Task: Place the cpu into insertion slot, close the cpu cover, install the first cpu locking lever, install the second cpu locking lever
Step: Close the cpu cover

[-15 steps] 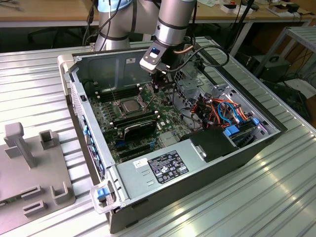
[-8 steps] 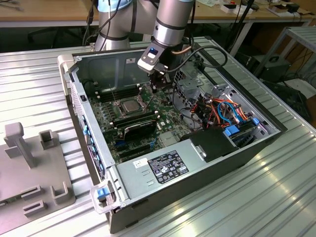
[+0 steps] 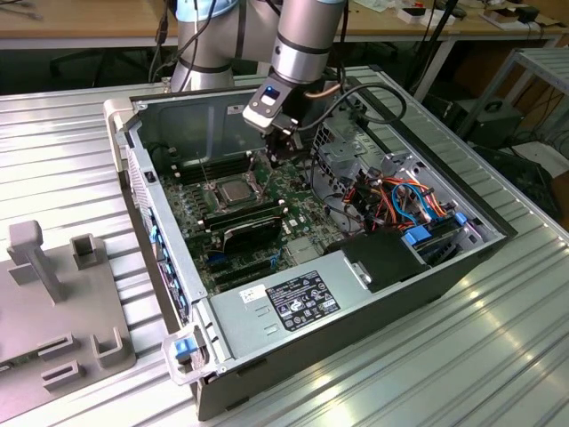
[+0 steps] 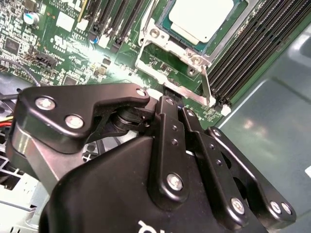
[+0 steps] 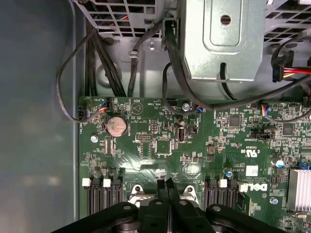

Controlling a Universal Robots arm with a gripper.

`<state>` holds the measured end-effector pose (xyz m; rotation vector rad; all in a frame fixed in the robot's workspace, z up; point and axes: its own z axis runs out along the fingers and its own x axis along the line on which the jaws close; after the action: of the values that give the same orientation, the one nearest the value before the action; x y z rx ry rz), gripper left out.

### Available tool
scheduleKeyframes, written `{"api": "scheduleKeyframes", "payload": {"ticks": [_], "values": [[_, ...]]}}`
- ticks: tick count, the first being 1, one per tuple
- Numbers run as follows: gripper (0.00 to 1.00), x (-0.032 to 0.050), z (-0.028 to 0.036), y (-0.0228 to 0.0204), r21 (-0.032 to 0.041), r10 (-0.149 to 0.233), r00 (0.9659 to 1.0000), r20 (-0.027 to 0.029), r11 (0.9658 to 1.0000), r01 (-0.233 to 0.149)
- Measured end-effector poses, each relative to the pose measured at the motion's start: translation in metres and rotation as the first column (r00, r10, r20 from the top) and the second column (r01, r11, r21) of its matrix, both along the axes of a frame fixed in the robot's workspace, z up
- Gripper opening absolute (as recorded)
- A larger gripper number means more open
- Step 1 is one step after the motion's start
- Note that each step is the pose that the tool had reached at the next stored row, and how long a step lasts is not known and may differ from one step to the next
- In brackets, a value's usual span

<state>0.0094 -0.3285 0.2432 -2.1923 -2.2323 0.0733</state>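
Nearest lens: gripper, fingers pinched together, empty, probably for pushing; cpu sits under lowered cpu cover, one locking lever standing raised.

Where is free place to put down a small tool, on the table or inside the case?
Free: the ribbed table at the exterior view's right of the computer case, and the strip between case and grey fixture. Crowded: inside, cables and circuit board around the claw.
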Motion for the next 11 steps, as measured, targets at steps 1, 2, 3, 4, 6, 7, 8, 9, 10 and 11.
{"api": "scheduleKeyframes", "payload": {"ticks": [1, 2, 3, 4, 6, 7, 8, 9, 10, 11], "values": [[0.11, -0.0012, 0.0, 0.0001, -0.0001, 0.0, 1.0, -0.0011, 1.0, 0.0], [0.11, -0.0021, 0.0, 0.0001, 0.0, 0.0, 1.0, -0.0018, 1.0, 0.0], [0.11, -0.004, 0.0, 0.0002, 0.0, 0.0, 1.0, -0.003, 1.0, 0.0], [0.11, -0.0055, 0.0, 0.0003, 0.0, 0.0, 1.0, -0.0045, 1.0, 0.0], [0.11, -0.0083, 0.0, 0.0003, 0.0, 0.0, 1.0, -0.0069, 1.0, 0.0], [0.11, -0.0091, 0.0, 0.0004, 0.0, 0.0, 1.0, -0.0075, 1.0, 0.0], [0.11, -0.0099, 0.0, 0.0004, 0.0, 0.0, 1.0, -0.0081, 1.0, 0.0], [0.11, -0.0108, 0.0, 0.0004, -0.0001, 0.0, 1.0, -0.0088, 1.0, 0.0], [0.11, -0.0116, 0.0, 0.0005, 0.0, 0.0, 1.0, -0.0096, 1.0, 0.0], [0.11, -0.0125, 0.0, 0.0005, 0.0, 0.0, 0.9999, -0.0103, 1.0, 0.0]]}}
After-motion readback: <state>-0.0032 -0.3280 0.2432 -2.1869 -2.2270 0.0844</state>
